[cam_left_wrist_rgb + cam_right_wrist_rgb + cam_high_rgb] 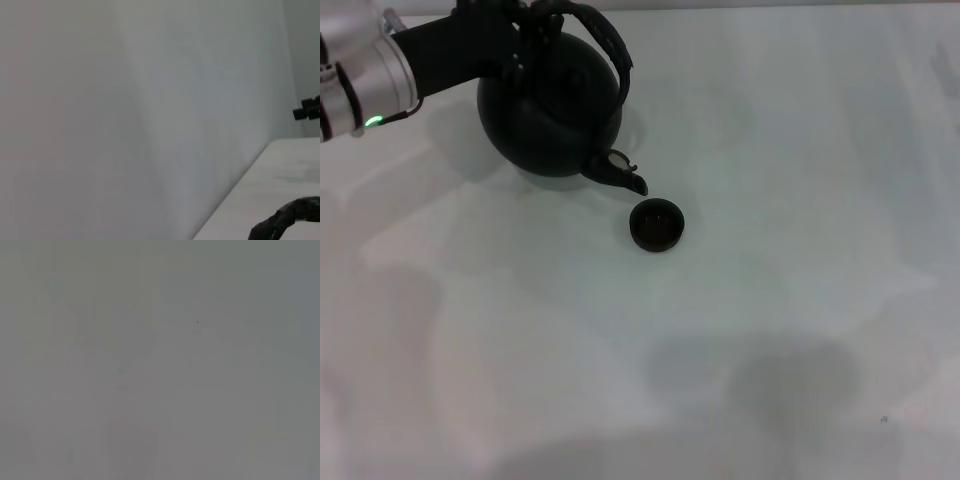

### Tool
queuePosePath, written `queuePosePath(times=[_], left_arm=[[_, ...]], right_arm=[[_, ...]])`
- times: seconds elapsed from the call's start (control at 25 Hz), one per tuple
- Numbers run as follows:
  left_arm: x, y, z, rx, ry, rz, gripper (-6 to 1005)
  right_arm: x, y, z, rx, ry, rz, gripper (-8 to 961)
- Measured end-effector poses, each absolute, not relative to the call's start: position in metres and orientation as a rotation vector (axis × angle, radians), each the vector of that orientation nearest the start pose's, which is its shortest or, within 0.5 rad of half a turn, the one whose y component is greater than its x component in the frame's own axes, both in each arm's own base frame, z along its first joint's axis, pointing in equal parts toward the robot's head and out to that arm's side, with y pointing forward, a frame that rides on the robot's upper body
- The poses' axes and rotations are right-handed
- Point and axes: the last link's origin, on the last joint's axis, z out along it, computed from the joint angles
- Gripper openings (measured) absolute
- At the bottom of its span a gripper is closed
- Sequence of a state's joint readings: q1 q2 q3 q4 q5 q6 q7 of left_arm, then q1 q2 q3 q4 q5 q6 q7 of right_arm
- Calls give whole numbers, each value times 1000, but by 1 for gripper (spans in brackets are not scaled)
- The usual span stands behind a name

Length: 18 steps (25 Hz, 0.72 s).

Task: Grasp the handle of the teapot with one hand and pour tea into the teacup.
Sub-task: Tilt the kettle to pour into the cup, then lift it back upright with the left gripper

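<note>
left tool at far left of the bench in head view, black arm coming in from the left edge with a silver wrist segment and green light, tool sits at the handle on top of the teapot; fingers blend into the dark handle so cannot tell if they are pinching it or spread. teapot is large, round, glossy black, tipped forward toward the camera with the short curved spout pointing down and to the right, spout tip just above and beside the far-left rim of the teacup, not clearly touching. lid knob not distinguishable under the tool. handle is a dark arched hoop swung over the right shoulder of the pot, looks wrapped. teacup is tiny, round, dark, no handle, upright on the bench just near-right of the pot; inside is dark, cannot tell if any liquid is in it, no stream visible at the spout. bench is plain white with soft shadows near the front edge. left wrist view shows mostly pale wall and a strip of bench edge, with a piece of the wrapped black handle in the corner. right tool not visible in head view; right wrist view is plain grey, nothing to identify.
</note>
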<state>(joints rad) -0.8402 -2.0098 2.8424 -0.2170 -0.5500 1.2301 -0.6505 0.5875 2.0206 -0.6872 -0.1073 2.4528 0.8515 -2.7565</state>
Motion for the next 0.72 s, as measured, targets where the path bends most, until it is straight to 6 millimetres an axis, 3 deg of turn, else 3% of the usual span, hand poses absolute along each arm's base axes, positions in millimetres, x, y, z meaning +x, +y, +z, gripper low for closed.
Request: queuePosePath(times=[0.72], left_arm=[[-237, 413, -30, -2474, -52, -463, 135]], right_arm=[[355, 394, 42, -1521, 716, 553, 840]])
